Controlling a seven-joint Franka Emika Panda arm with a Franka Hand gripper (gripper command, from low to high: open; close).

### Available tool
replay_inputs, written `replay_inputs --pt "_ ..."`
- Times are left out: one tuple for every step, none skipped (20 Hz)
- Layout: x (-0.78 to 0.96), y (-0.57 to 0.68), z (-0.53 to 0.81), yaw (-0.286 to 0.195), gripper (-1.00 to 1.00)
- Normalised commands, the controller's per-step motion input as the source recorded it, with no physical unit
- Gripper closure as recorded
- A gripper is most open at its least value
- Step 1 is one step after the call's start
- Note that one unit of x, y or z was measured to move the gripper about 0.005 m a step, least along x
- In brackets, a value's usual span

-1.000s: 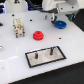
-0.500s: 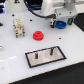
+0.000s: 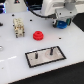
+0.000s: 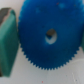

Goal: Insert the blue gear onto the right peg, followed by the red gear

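Blue gear [image 4: 47, 37] bears no readable writing.

white table [image 3: 15, 55]; dark-edged base plate [image 3: 45, 56] with two upright pegs [image 3: 50, 50]; beige block [image 3: 18, 25] near the exterior view's left.

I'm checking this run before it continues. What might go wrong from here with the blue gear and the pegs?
1. The wide blue plastic gear fills the wrist view, so the gripper appears to hold it; a poor grasp on the toothed rim could slip.
2. The small red plastic gear lies left of the path between the gripper and the dark-edged peg tray; a low carry might knock it.
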Motion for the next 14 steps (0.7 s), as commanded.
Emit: replay_inputs --pt "0.0 0.0 0.0 0.0 1.0" --pt "-0.02 -0.01 0.01 0.0 1.0" --pt "0.0 -0.03 0.1 0.0 1.0" --pt "0.02 -0.05 0.2 0.0 1.0" --pt "-0.02 -0.02 0.05 0.0 1.0" --pt "0.08 -0.05 0.25 0.0 1.0" --pt "0.19 -0.12 0.43 0.0 1.0" --pt "0.29 -0.15 0.56 0.0 1.0" --pt "0.35 -0.17 0.58 0.0 1.0" --pt "0.42 -0.17 0.59 0.0 1.0" --pt "0.47 -0.2 0.56 0.0 1.0" --pt "0.46 -0.22 0.55 0.0 1.0" --pt "0.52 -0.24 0.54 0.0 1.0" --pt "0.55 -0.28 0.55 0.0 1.0"
